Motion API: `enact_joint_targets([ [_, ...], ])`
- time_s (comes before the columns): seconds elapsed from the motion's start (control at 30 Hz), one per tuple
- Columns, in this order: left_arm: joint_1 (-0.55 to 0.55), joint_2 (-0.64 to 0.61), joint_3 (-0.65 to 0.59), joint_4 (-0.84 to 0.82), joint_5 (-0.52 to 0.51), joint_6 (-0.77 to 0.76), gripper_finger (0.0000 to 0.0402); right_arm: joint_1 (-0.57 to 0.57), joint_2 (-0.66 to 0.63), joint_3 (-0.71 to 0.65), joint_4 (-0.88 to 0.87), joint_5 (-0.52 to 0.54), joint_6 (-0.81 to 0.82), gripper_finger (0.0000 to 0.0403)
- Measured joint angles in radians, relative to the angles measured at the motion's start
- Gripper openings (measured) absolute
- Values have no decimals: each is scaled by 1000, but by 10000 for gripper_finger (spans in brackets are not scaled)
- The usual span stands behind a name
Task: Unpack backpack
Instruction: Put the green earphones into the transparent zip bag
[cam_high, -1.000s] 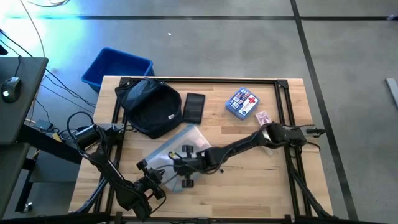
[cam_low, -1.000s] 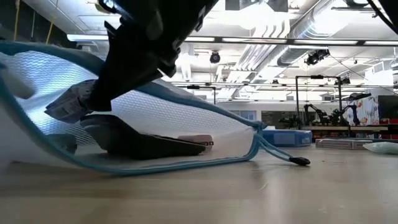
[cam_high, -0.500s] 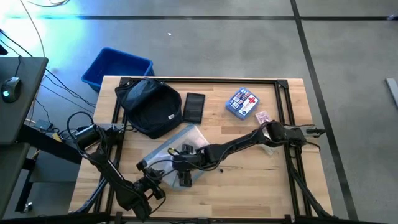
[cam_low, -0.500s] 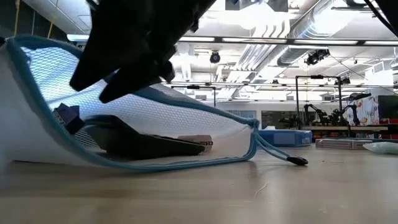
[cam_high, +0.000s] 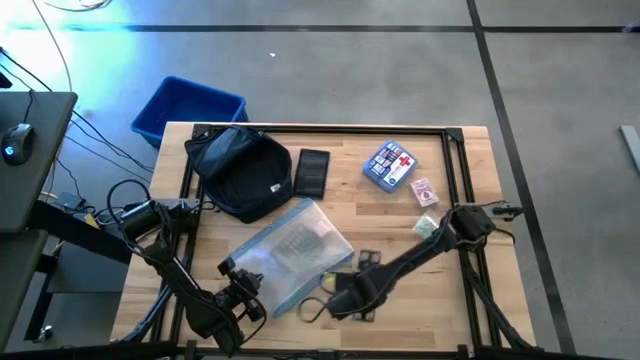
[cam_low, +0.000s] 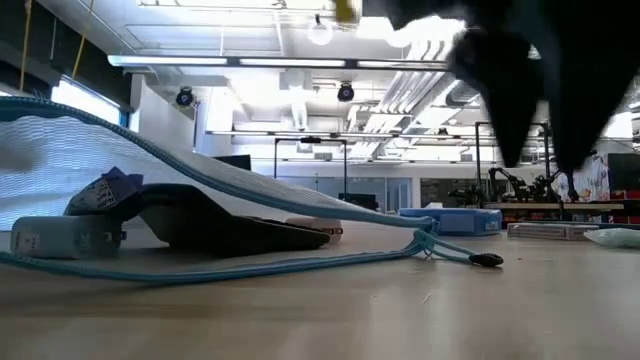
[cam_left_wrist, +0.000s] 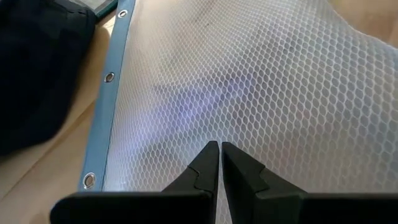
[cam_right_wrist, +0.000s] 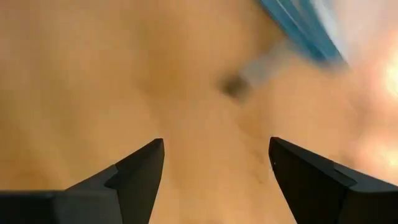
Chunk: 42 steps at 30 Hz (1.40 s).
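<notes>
The backpack (cam_high: 238, 172) lies at the upper left of the desk (cam_high: 440, 310) in the high view: dark navy, soft and rounded, with a small white label. Lower down, the left gripper (cam_high: 243, 290), fingers pressed together, sits at a mesh pouch (cam_high: 292, 250). The right gripper (cam_high: 340, 297) hovers beside it, fingers spread over bare wood.

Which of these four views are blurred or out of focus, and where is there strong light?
Right wrist view: the wooden table and the blue-edged mesh pouch are smeared, with glare beside the pouch. Low view: the right claw is a dark, soft silhouette against bright ceiling lights. Left wrist view: sharp mesh, a bluish sheen. High view: evenly lit.
</notes>
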Motion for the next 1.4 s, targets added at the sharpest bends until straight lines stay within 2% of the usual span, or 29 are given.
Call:
enact_joint_targets([
  [0.1, 0, 0, 0, 28, 1, 25, 0, -19, -34, -125, -91, 19, 67, 274],
  [0.23, -2, 0, 0, 71, 2, 64, 0, -67, -149, -374, -52, -12, 130, 274],
  [0.37, -2, 0, 0, 94, -3, 93, 0, -130, -327, -610, 5, -45, 269, 274],
  [0.57, 8, -1, 0, 115, -5, 134, 0, -225, -615, -888, 101, -82, 508, 275],
  [0.77, 10, -1, 0, 124, -10, 141, 0, -294, -814, -1128, 338, -94, 603, 275],
  [0.93, 10, -1, 0, 124, -13, 141, 0, -330, -841, -1243, 488, -90, 642, 270],
  [1.07, 10, -1, 0, 125, -13, 141, 0, -332, -845, -1272, 568, -89, 625, 220],
  [1.23, 10, -1, 0, 125, -13, 141, 0, -281, -838, -1240, 639, -60, 585, 88],
  [1.3, 10, -1, 0, 125, -13, 141, 0, -236, -838, -1216, 724, -44, 567, 31],
  [1.33, 10, -1, 0, 125, -13, 141, 0, -209, -838, -1211, 788, -34, 553, 18],
  [1.4, 10, -1, 0, 125, -21, 141, 0, -158, -835, -1207, 949, -43, 518, 16],
])
